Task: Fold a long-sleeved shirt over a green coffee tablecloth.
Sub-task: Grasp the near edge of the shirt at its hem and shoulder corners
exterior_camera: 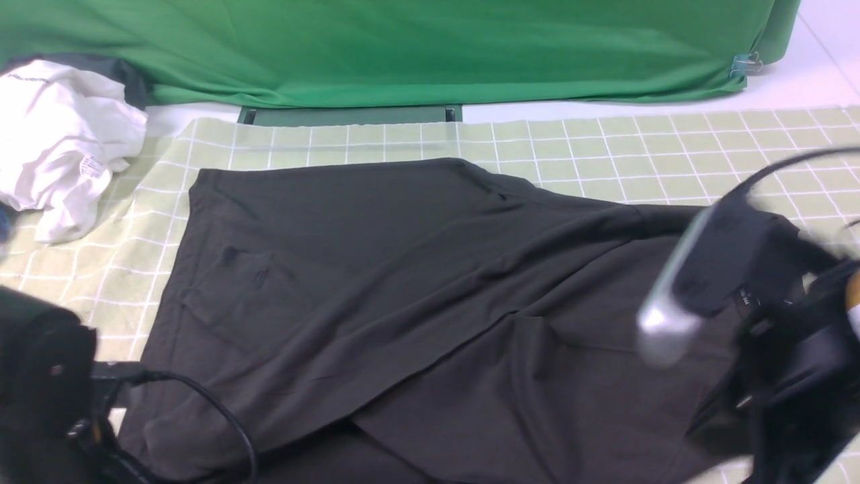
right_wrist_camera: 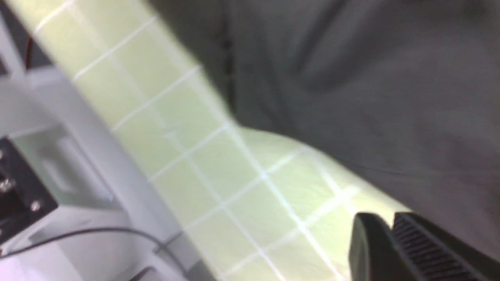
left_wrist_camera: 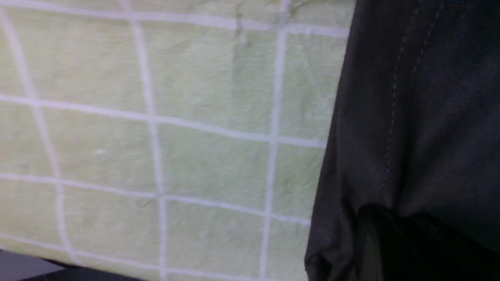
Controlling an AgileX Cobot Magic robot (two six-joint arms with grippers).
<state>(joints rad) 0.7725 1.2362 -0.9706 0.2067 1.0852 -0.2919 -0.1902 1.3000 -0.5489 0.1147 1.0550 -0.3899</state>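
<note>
The long-sleeved shirt (exterior_camera: 403,282) is black and lies spread flat over the green coffee tablecloth (exterior_camera: 605,154), a pale cloth with a white grid. My left arm (exterior_camera: 40,376) sits at the shirt's near left corner. In the left wrist view the stitched hem of the shirt (left_wrist_camera: 422,117) bunches around my left gripper (left_wrist_camera: 375,234), which is shut on it above the tablecloth (left_wrist_camera: 156,136). My right arm (exterior_camera: 772,323) is blurred over the shirt's right side. My right gripper (right_wrist_camera: 390,222) has its fingers nearly together at the edge of the shirt (right_wrist_camera: 371,97), with nothing visible between them.
A crumpled white garment (exterior_camera: 60,141) lies at the far left. Bright green fabric (exterior_camera: 403,47) hangs along the back, held by a blue clip (exterior_camera: 742,65). A black cable (exterior_camera: 222,417) loops over the shirt's near left. Beyond the tablecloth's edge runs a grey frame (right_wrist_camera: 97,156).
</note>
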